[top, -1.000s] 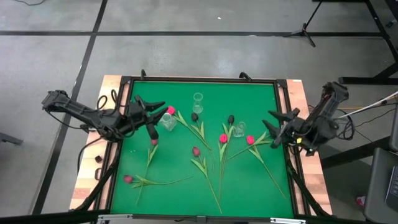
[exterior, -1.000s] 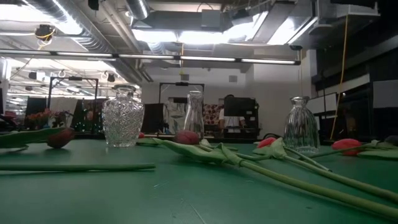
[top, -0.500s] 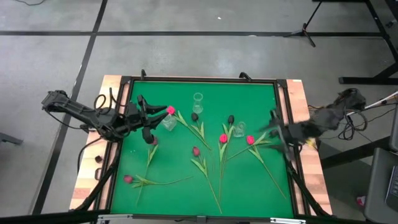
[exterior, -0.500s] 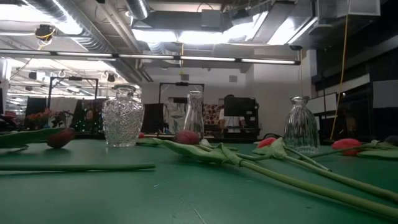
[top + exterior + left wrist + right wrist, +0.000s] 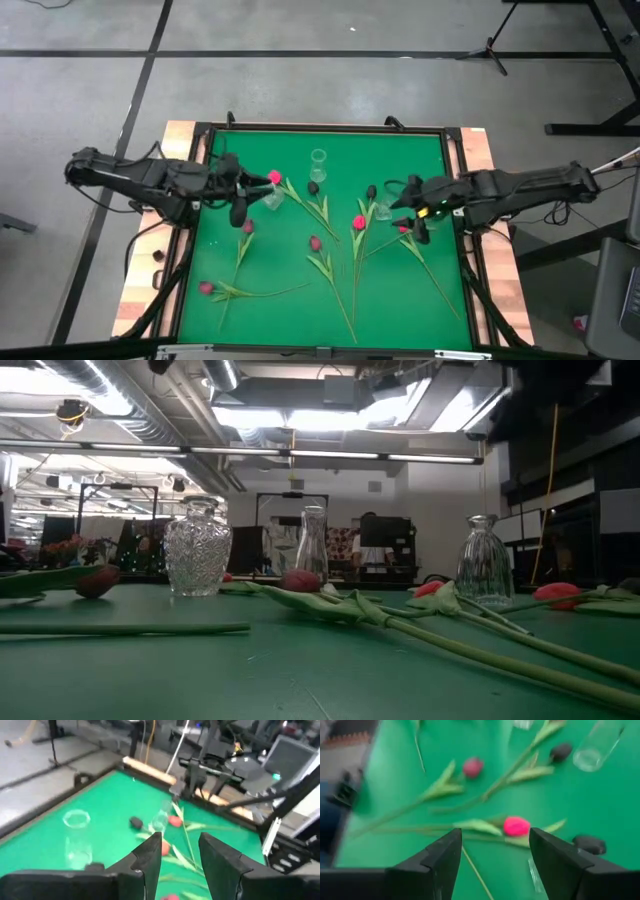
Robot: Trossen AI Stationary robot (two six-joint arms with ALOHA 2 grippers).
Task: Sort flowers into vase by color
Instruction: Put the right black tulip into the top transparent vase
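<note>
Several artificial tulips lie flat on the green mat (image 5: 420,150), stems toward the near edge: pink heads (image 5: 358,222) (image 5: 402,226) (image 5: 274,177) (image 5: 205,288), magenta heads (image 5: 315,243) (image 5: 247,227), near-black heads (image 5: 313,187) (image 5: 371,191). Three clear glass vases stand upright (image 5: 318,160) (image 5: 270,197) (image 5: 384,208). My left gripper (image 5: 236,190) (image 5: 180,840) hovers open beside the left vase. My right gripper (image 5: 412,210) (image 5: 495,832) is open above the pink tulip (image 5: 516,826) next to the right vase. In the low view vases (image 5: 198,548) (image 5: 484,560) and flowers (image 5: 300,581) appear, with my right gripper at the top right.
A black frame and wooden border (image 5: 478,150) surround the mat. The three vases stand close to the flower heads in the mat's far half. Stems and leaves (image 5: 340,290) cross the near half. A bare strip of mat runs along the far edge (image 5: 400,145).
My right arm has swung out from the table's right edge and stretched toward the left over the mat; its gripper now hangs over the pink tulip by the right vase. Flowers and vases have stayed where they were.
</note>
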